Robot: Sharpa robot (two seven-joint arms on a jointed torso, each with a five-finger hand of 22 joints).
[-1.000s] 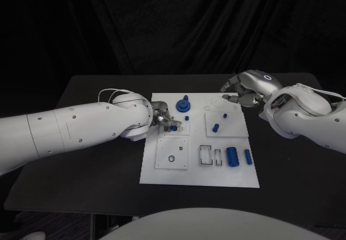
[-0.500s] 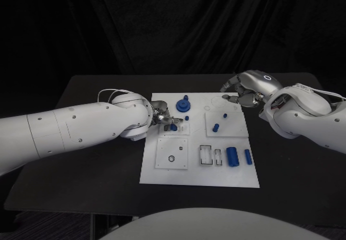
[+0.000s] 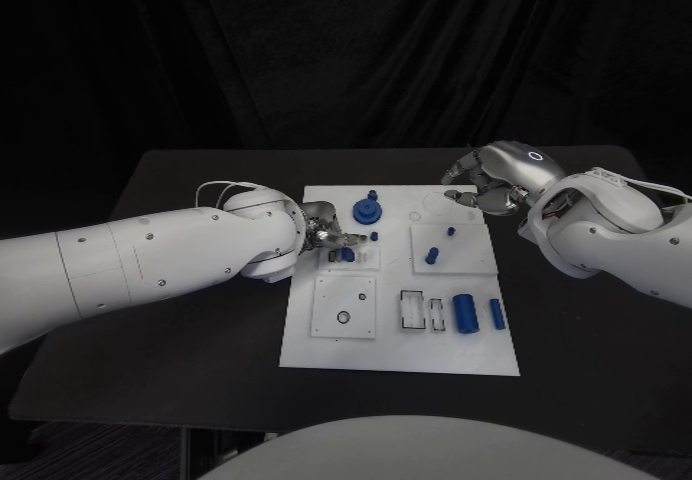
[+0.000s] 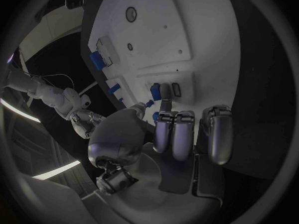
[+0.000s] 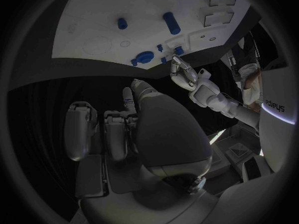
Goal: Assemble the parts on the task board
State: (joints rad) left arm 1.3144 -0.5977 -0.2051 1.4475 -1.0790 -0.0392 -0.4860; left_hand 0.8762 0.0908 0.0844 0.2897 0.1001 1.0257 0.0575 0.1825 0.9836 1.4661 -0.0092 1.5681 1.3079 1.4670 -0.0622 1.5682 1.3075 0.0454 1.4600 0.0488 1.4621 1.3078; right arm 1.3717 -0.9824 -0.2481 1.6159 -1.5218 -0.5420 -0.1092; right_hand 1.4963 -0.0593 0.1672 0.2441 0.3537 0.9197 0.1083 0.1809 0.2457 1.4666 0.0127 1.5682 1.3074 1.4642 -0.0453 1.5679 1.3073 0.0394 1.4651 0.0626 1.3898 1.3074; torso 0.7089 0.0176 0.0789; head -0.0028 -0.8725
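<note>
Several parts placed: I count a blue gear with a peg just beyond it at the far side of the task board, two small pegs on the raised plate right of the gear, and nearer me a fat cylinder with a slimmer one beside it.
Part in hand: a small blue piece sits at my left hand's fingertips, just near-side of the gear; I judge it is being seated in a small block there.
Left hand: fingers reach down to that piece; whether they actually pinch it, I cannot tell.
Right hand: hovers off the board's far right corner, fingers curled in, nothing in them that I can see.
Left to do: I judge the round hole and the rectangular slots near me lack parts.
</note>
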